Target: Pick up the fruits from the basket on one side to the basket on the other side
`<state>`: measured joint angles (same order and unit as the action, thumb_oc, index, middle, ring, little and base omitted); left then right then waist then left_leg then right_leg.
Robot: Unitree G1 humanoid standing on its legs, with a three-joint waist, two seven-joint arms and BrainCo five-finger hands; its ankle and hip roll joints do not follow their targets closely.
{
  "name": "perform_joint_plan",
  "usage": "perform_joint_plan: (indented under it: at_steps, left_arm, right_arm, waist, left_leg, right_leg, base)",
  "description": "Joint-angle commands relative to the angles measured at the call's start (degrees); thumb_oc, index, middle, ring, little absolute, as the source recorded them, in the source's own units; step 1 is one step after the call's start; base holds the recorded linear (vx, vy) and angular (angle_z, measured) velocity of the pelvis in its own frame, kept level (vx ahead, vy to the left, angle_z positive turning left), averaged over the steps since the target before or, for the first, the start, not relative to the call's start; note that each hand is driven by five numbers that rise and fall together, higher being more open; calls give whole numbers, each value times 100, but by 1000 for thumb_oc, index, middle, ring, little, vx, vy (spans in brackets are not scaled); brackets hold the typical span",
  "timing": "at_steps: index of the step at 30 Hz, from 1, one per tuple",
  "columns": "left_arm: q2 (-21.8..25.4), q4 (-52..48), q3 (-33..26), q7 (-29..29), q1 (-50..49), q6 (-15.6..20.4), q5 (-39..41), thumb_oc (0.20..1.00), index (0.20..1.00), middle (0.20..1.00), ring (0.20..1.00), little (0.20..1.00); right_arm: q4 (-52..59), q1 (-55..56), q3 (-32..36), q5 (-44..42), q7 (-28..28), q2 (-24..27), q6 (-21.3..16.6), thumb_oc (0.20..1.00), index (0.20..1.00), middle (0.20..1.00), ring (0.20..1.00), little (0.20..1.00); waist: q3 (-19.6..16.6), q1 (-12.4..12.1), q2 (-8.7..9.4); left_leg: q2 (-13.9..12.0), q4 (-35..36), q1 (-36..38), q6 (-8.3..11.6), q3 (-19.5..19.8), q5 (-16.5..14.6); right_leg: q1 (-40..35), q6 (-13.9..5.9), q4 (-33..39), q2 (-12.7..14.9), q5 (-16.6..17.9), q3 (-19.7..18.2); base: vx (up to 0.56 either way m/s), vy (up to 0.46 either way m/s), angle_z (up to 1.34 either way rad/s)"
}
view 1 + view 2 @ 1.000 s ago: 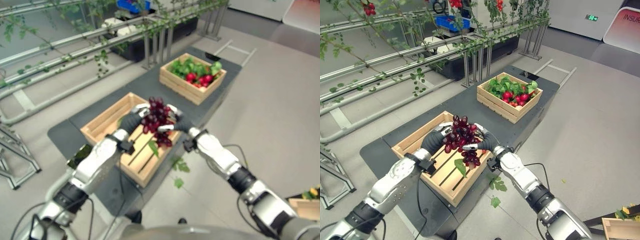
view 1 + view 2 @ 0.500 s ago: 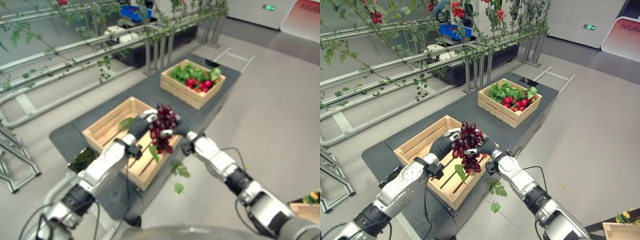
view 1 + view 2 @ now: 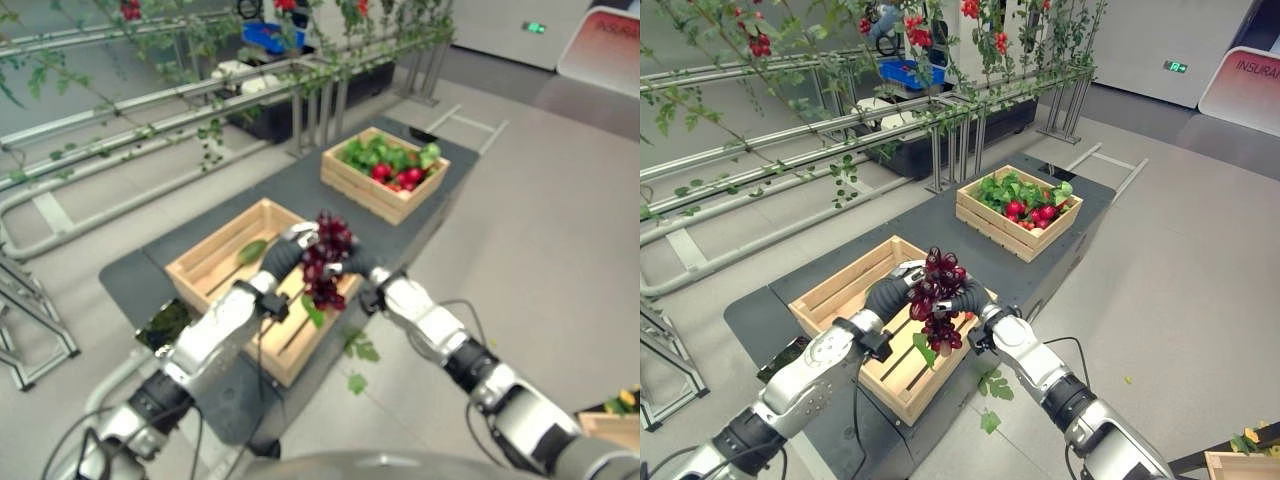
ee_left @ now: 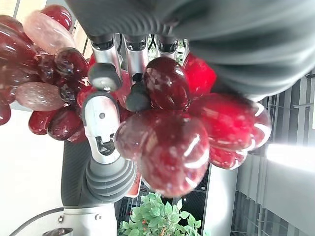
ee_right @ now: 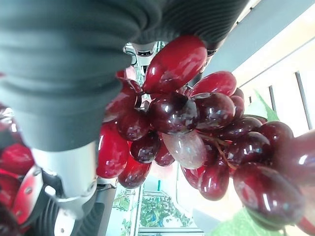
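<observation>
The left robot hand held one bunch of dark red grapes [image 3: 940, 296], raised above the near wooden crate [image 3: 845, 291]. The left robot hand [image 3: 892, 293] pressed in from the left and the right robot hand [image 3: 970, 297] from the right; in the left wrist view the fingers [image 4: 100, 73] were curled against the grapes, and the right wrist view showed grapes packed directly against the hand's ribbed cover, but only the left hand was judged clamped on the bunch, the right being still open around it. A green leaf [image 3: 925, 350] hung from the bunch's lower end. The step in hand was judged to be the hand-over from the left hand to the right. The slatted floor of the near crate showed only a single loose leaf [image 3: 251, 249], whereas the far wooden crate [image 3: 1018, 232] on the same dark surface [image 3: 930, 220] held green leaves and red fruit [image 3: 1031, 210]. Which crate was the destination could not be told from the pictures. The next move called for the right hand to close on the bunch and the left to let go, so that the bunch neither slipped nor was crushed, followed by a lowering inside the crate walls before release. A metal rail frame with trailing vines [image 3: 840, 120] stood on the far left, well apart from the carry path. More loose leaves [image 3: 993, 388] lay on the floor near the surface's edge.
</observation>
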<state>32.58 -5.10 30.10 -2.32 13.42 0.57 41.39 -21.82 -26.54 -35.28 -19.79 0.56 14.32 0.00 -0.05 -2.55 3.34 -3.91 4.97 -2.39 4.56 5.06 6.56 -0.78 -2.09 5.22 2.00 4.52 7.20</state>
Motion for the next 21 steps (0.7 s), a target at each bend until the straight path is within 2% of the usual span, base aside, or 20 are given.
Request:
perform_joint_plan:
  at_steps: [1,2,3,4,10,11,12,13,14,18,21]
  left_arm:
    - [-680,-102,506,217,1032,439,216,200,200,200,200,200]
    - [-691,-109,527,210,1050,451,229,200,200,200,200,200]
    - [-693,-132,538,204,1071,451,242,200,200,200,200,200]
    - [-693,-132,538,204,1072,451,243,200,200,200,200,200]
    - [-708,-139,615,197,1114,458,310,200,200,200,200,200]
    - [-734,-105,619,184,1117,468,335,288,288,288,288,288]
    - [-737,-96,613,182,1120,467,334,454,454,454,454,454]
    - [-743,-93,618,187,1116,462,338,526,526,526,526,526]
    - [-746,-88,612,189,1110,458,337,555,555,555,555,555]
    - [-733,-119,606,214,1122,459,345,517,517,517,517,517]
    - [-732,-116,596,194,1129,459,359,539,539,539,539,539]
  right_arm:
    - [-170,-406,-245,-116,-13,-674,-335,1000,1000,1000,1000,1000]
    - [-198,-421,-248,-135,5,-694,-343,1000,1000,1000,1000,1000]
    - [-213,-442,-244,-154,24,-711,-342,376,376,376,376,376]
    - [-213,-442,-244,-154,24,-711,-342,200,200,200,200,200]
    - [-296,-470,-251,-222,70,-751,-346,200,200,200,200,200]
    - [-302,-472,-229,-241,96,-753,-352,200,200,200,200,200]
    - [-322,-466,-220,-247,114,-749,-351,200,200,200,200,200]
    - [-325,-458,-210,-254,117,-744,-354,200,200,200,200,200]
    - [-346,-448,-192,-255,122,-736,-355,200,200,200,200,200]
    - [-358,-405,-107,-340,138,-697,-347,200,200,200,200,200]
    - [-387,-391,-48,-375,168,-679,-355,200,200,200,200,200]
  waist:
    - [-151,-107,143]
    - [-151,-114,145]
    - [-149,-122,152]
    - [-148,-122,152]
    - [-150,-130,162]
    - [-158,-130,172]
    - [-158,-132,177]
    - [-159,-132,183]
    - [-165,-133,190]
    - [-172,-128,203]
    - [-185,-131,216]
  left_leg:
    - [148,-1,86,-231,150,-532]
    - [154,0,85,-233,154,-532]
    - [156,1,88,-235,158,-532]
    - [156,1,88,-235,158,-532]
    - [156,1,94,-236,178,-535]
    - [159,0,102,-238,176,-537]
    - [162,-1,104,-239,177,-538]
    - [163,0,109,-240,176,-542]
    - [161,1,117,-242,180,-549]
    - [160,3,141,-249,177,-561]
    - [160,3,152,-253,178,-569]
  right_leg:
    - [-79,-414,-51,103,-354,45]
    - [-82,-411,-51,102,-356,45]
    - [-84,-410,-53,102,-357,46]
    - [-85,-410,-53,102,-357,46]
    - [-91,-408,-71,114,-360,63]
    - [-98,-406,-76,114,-360,61]
    - [-104,-407,-79,113,-362,65]
    - [-109,-410,-79,114,-365,67]
    - [-114,-412,-80,115,-366,66]
    - [-126,-414,-80,117,-367,66]
    - [-131,-419,-82,122,-367,62]
  base:
    - [0,0,0]
    - [0,0,0]
    - [0,0,0]
    - [0,0,0]
    - [-2,5,2]
    - [-3,7,3]
    - [0,0,0]
    - [0,0,0]
    - [0,0,0]
    - [0,0,0]
    - [0,0,0]
